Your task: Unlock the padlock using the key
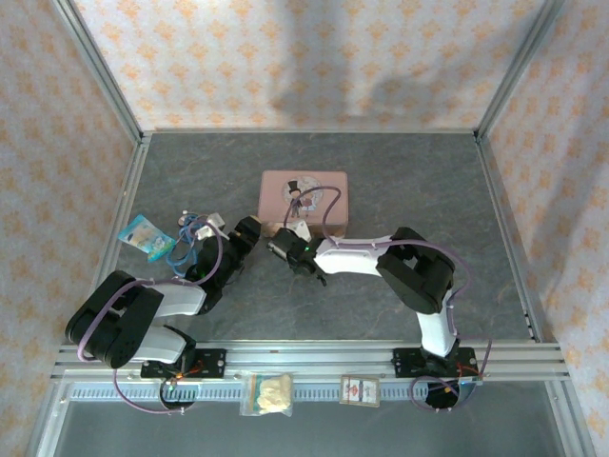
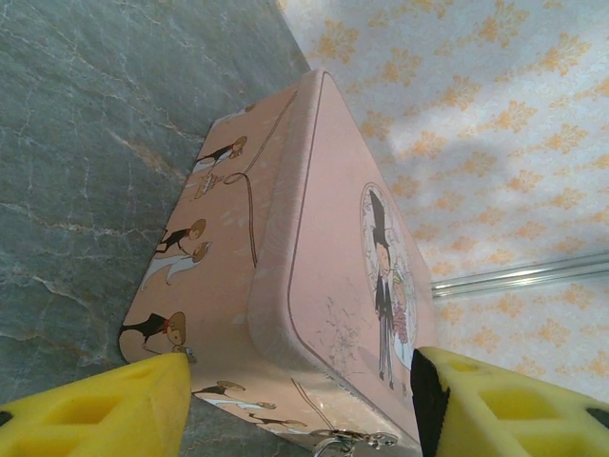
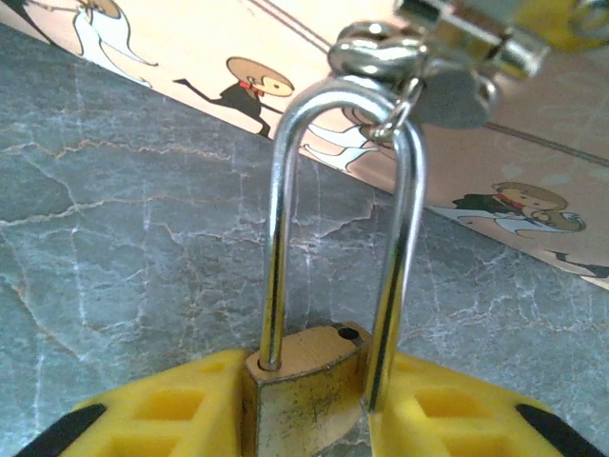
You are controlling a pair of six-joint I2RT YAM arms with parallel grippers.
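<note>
While the left gripper (image 2: 300,386) is standing wide, the right gripper (image 3: 309,419) is pinching the brass padlock (image 3: 303,376) against the pink tin (image 2: 324,238), mid-desk (image 3: 114,238), with the shackle (image 3: 284,190) running straight ahead into the clasp (image 3: 376,48).

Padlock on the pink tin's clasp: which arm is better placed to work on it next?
Right. The right fingers flank the padlock, its shackle hooked through the clasp of the pink tin. The left fingers stand open, aimed at the tin with nothing between them.
</note>
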